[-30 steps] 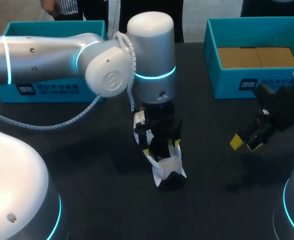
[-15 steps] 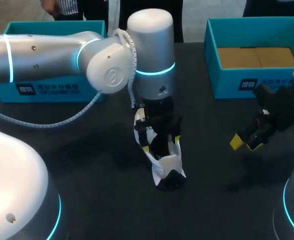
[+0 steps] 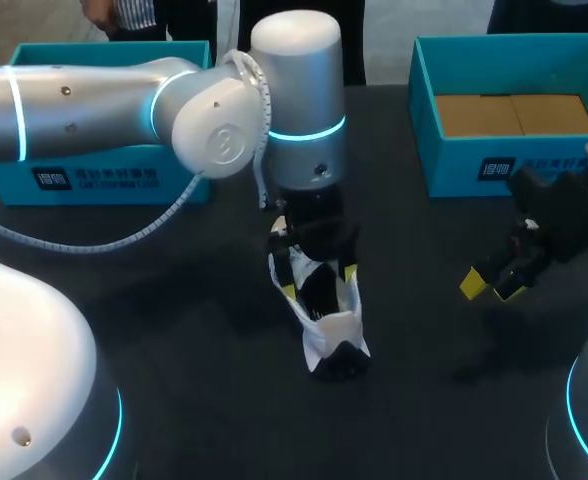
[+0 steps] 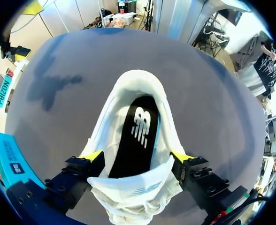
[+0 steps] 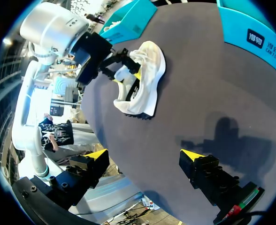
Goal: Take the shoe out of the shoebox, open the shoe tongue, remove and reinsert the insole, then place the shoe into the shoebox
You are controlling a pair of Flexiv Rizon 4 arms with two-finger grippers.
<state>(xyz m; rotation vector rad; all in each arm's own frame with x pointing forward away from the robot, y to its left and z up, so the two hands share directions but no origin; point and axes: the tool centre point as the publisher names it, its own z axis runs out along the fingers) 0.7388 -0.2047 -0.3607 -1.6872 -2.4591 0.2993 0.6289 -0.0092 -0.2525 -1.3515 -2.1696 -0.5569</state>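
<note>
Left gripper point(image 3: 318, 282) is easing toward 12 o'clock over the last second, and the arm's wrist is shifting the same way. The white sneaker point(image 3: 332, 325) is barely moving on the dark table point(image 3: 174, 330). The right gripper point(image 3: 491, 287) is keeping its place, hanging with its fingers spread and pinching nothing.

Seen from the left wrist, the left gripper point(image 4: 135, 156) is straddling the sneaker point(image 4: 135, 77) with its fingers set wide. One yellow tip seems to be pressing each side of the upper, so it is probably holding the shoe lightly. The tongue point(image 4: 133, 192) is folding back toward the gripper, leaving the opening wide. The black insole point(image 4: 138, 136) is lying flat inside, just ahead of the fingers.

Judging from this, the shoe is already out of its box and the tongue is open. Whether the insole is waiting to come out or is already back in cannot be told.

From above, the sneaker is sitting near the table's middle. The right gripper is waiting at the shoe's 3 o'clock, well apart. An open teal shoebox point(image 3: 494, 165) is standing at the shoe's 1 o'clock, and another teal box point(image 3: 94, 175) at its 10 o'clock.
</note>
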